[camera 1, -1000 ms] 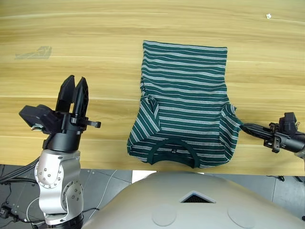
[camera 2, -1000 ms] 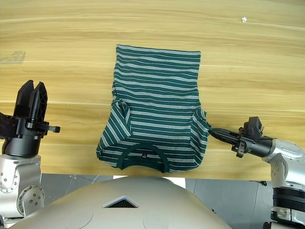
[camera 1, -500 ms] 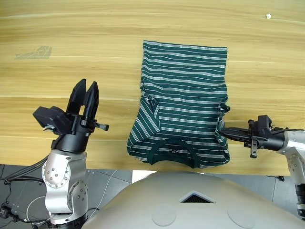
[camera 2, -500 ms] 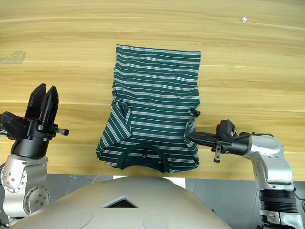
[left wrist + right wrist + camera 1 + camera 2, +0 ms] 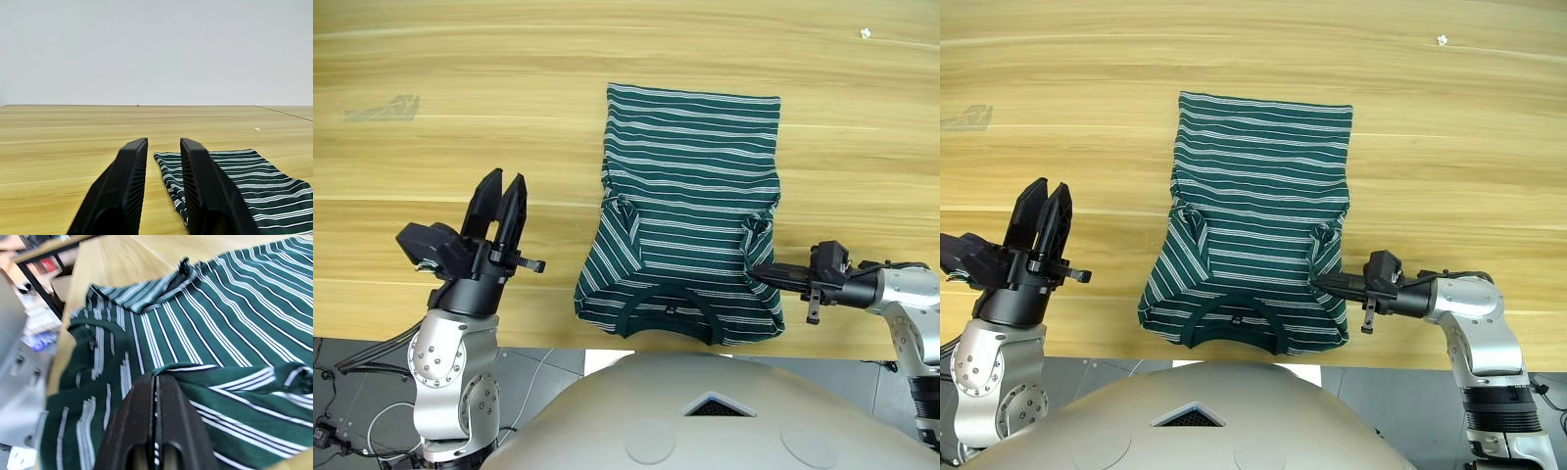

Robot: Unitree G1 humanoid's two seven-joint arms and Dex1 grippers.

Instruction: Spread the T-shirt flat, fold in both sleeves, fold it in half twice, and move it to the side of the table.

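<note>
The long table (image 5: 509, 59) of pale, wood-grained board runs right across the room in front of a plain white wall (image 5: 156, 49). A dark green T-shirt (image 5: 690, 166) with thin white stripes lies in the middle of it, close to the near edge, its ribbed collar (image 5: 671, 299) toward the robot and its straight hem toward the wall. Its left sleeve (image 5: 625, 230) is turned in over the body. The right sleeve (image 5: 756, 233) is bunched up where the right gripper (image 5: 754, 271) lies low over the fabric, its black fingers (image 5: 146, 406) pressed together with the sleeve's hem pinched at their tips. The left gripper (image 5: 505, 180) hangs above bare wood off to the shirt's left, not touching the cloth, with its two fingers (image 5: 129, 186) a little apart.

A small white scrap (image 5: 865, 32) sits far off toward the right corner, and a faint grey mark (image 5: 382, 108) shows on the board at far left. Below the near edge there is grey floor (image 5: 548, 364) with black cables (image 5: 372, 343) trailing across it. Past the table's end stands a black-framed rack (image 5: 46, 281), too blurred to make out further.
</note>
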